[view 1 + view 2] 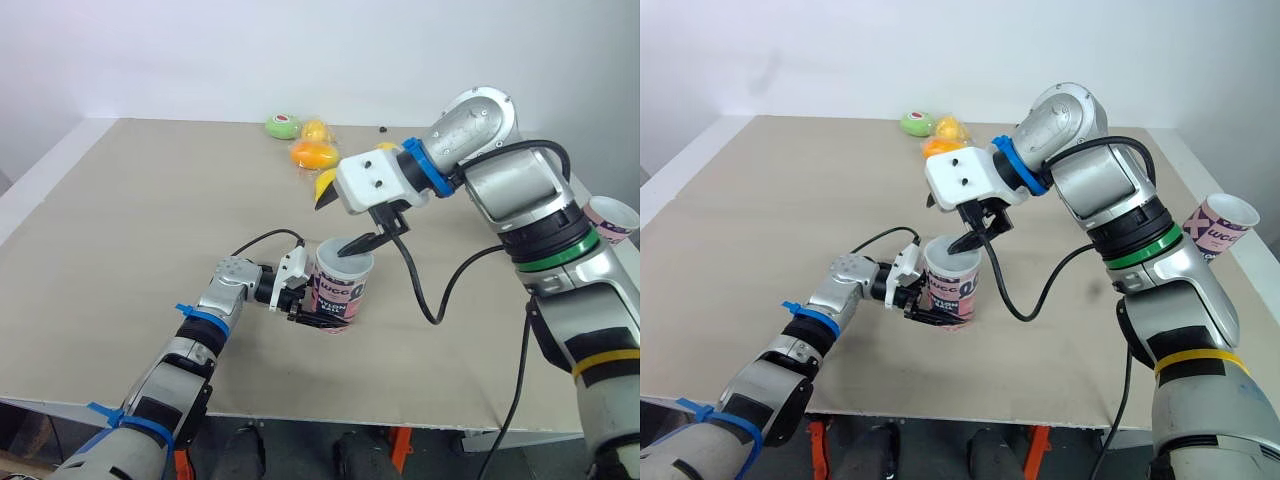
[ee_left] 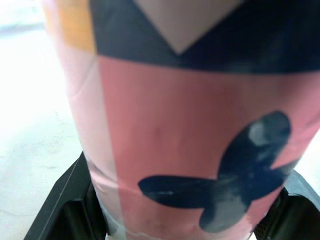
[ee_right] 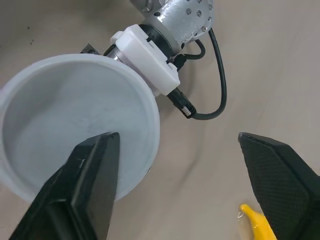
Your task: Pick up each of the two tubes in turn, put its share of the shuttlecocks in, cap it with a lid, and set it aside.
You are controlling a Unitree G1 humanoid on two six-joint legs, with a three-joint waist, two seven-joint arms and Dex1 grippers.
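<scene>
My left gripper [image 1: 312, 308] is shut on a pink and navy tube [image 1: 341, 288], holding it upright at the front middle of the table. The tube's pink wall [image 2: 190, 150] sits between the black fingers [image 2: 62, 202] in the left wrist view. My right gripper [image 1: 372, 240] hangs open just over the tube's open mouth. One fingertip [image 3: 92, 165] is above the white inside [image 3: 75, 125], the other is off to the side. Nothing is between its fingers. A second tube [image 1: 1218, 222] stands at the table's right edge. Yellow and orange toy fruits [image 1: 313, 155] lie at the back.
A green round object [image 1: 283, 126] lies beside the toy fruits at the back. One yellow toy fruit [image 1: 325, 184] lies just behind my right gripper. A black cable [image 1: 425, 295] loops from the right wrist down beside the held tube. The beige table [image 1: 120, 230] stretches out to the left.
</scene>
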